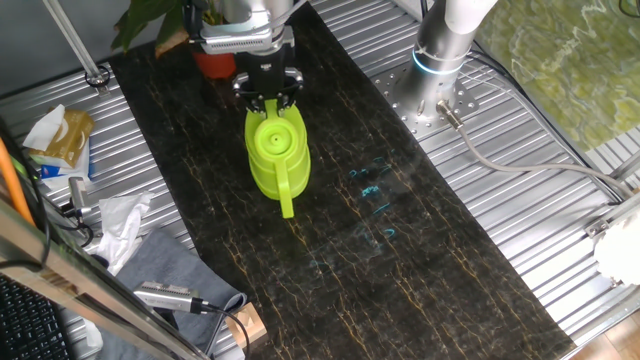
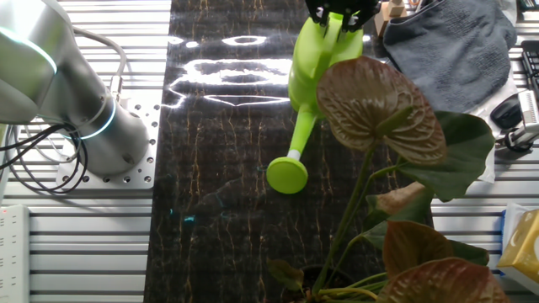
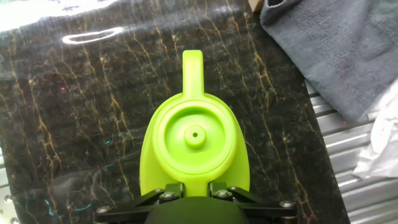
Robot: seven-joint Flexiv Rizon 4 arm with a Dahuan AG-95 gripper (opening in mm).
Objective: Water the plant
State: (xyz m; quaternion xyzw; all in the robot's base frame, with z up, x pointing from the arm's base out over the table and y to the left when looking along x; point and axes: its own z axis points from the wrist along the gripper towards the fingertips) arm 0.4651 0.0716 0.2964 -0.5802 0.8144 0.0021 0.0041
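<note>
while gripping watering can [image 1: 276, 152], fingers [image 1: 256, 103] point down

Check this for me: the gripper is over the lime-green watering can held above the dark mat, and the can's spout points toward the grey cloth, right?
Not quite. The gripper is at the watering can held above the dark mat, but the spout points along the mat, away from the grey cloth, toward the plant's end. The other fixed view shows it.
</note>
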